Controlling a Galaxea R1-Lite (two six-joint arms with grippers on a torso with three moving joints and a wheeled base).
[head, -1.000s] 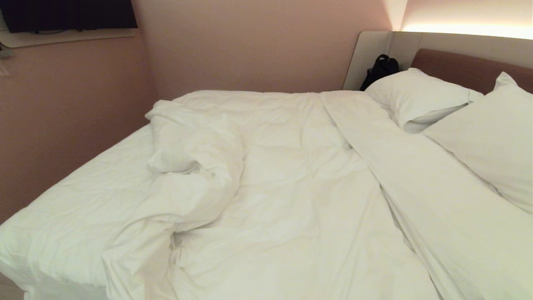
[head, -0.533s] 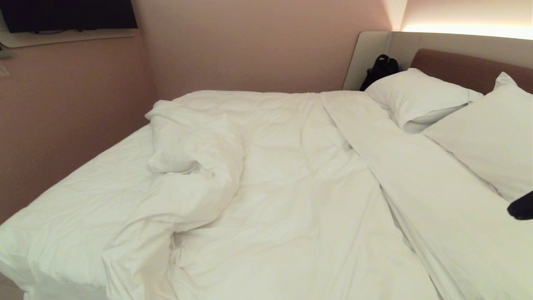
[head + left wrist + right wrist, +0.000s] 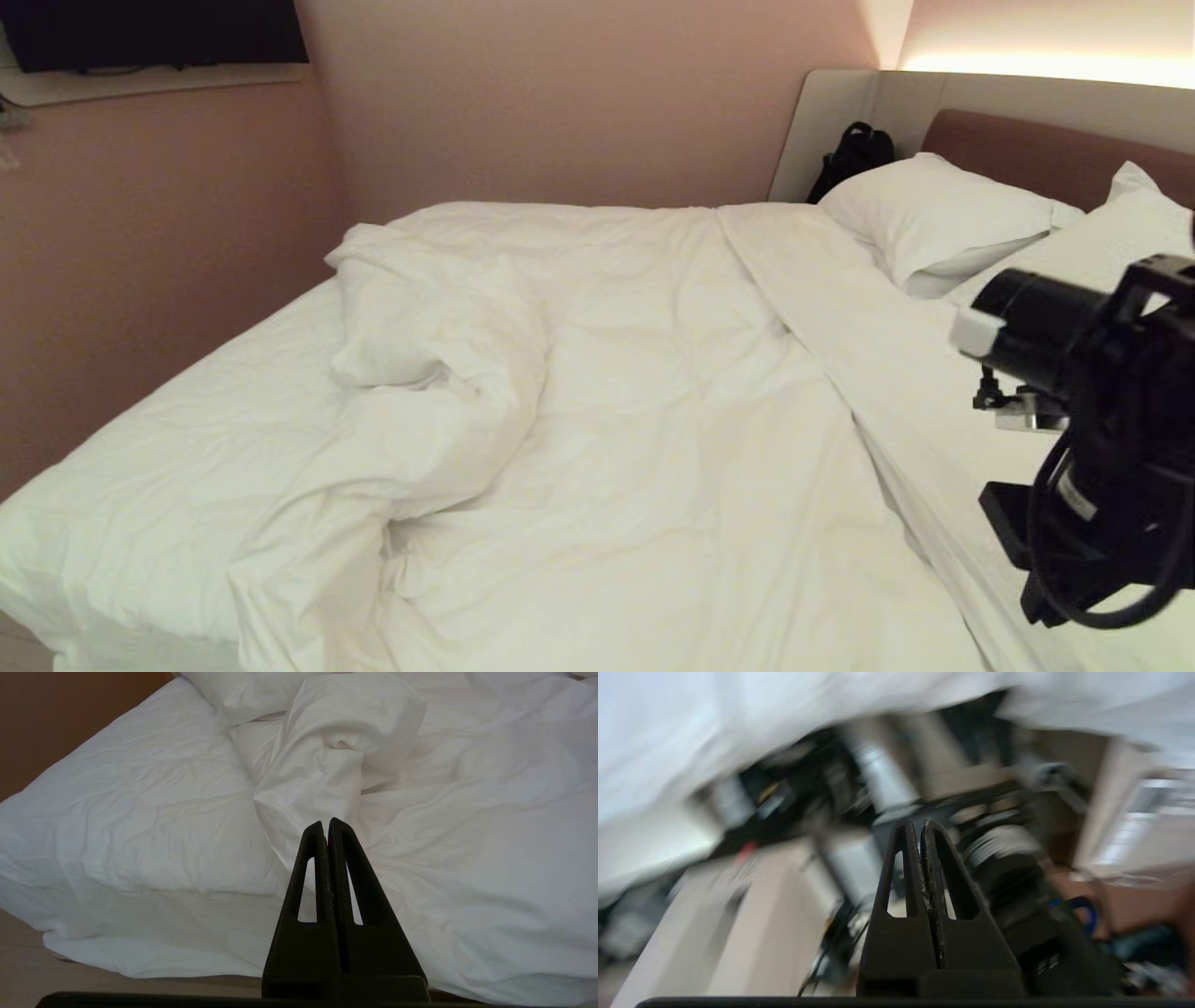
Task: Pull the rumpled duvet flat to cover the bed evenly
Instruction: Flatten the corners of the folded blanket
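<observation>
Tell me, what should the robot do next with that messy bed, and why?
Probably open the right gripper and reach left toward the bunched fold of the duvet. That fold leaves the sheet bare on that side, and both grippers are shut and empty, the left gripper parked at the bed's edge.

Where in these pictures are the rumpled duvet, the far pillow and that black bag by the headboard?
duvet (image 3: 439, 345): head view, on the bunched-up fold at its left side.
far pillow (image 3: 934, 215): head view, middle of its top face.
black bag (image 3: 854, 154): head view, on its body, beside the beige panel.
</observation>
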